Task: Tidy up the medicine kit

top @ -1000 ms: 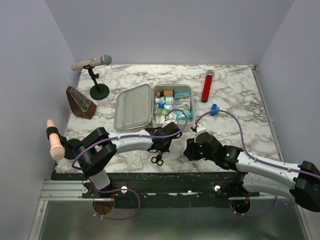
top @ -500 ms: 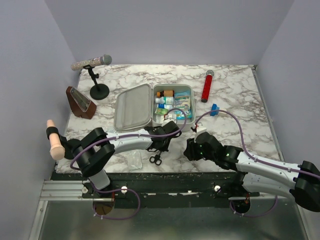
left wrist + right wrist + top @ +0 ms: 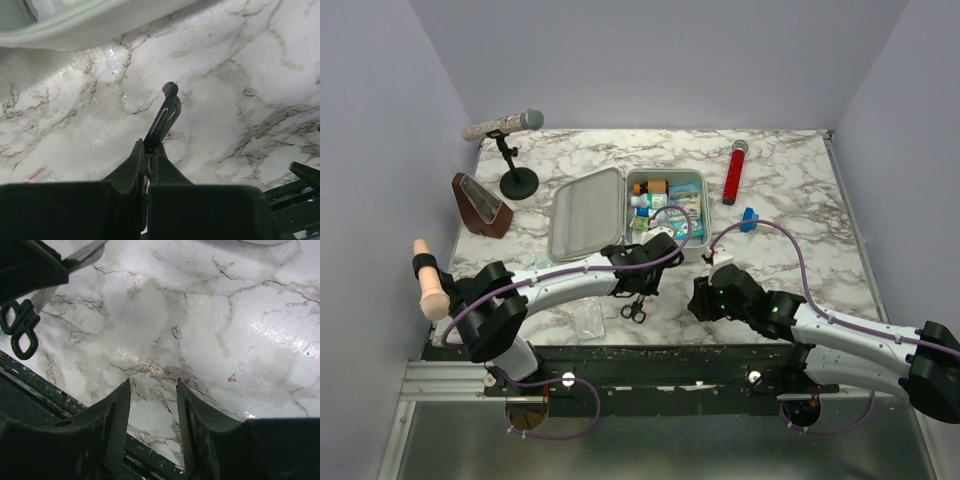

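Top external view: marble table [image 3: 790, 190], medicine kit [image 3: 587, 212] open at its centre with lid flat to the left, right gripper [image 3: 700, 298] near the front edge, fingers spread above the marble, left gripper [image 3: 638, 290] just before the kit, fingers pinching black scissors [image 3: 635, 311].

Grey-veined marble worktop [image 3: 800, 190]. Microphone [image 3: 505, 125] on a black round-base stand at the far left corner. Brown wooden metronome [image 3: 480, 204] upright by the left edge, just nearer than the stand. Red cylinder [image 3: 734, 173] lying flat right of centre toward the far edge, grey cap at its far end. Small blue piece [image 3: 749, 219] near it, not touching. Clear plastic bag [image 3: 588, 318] flat at the near edge, left of middle.
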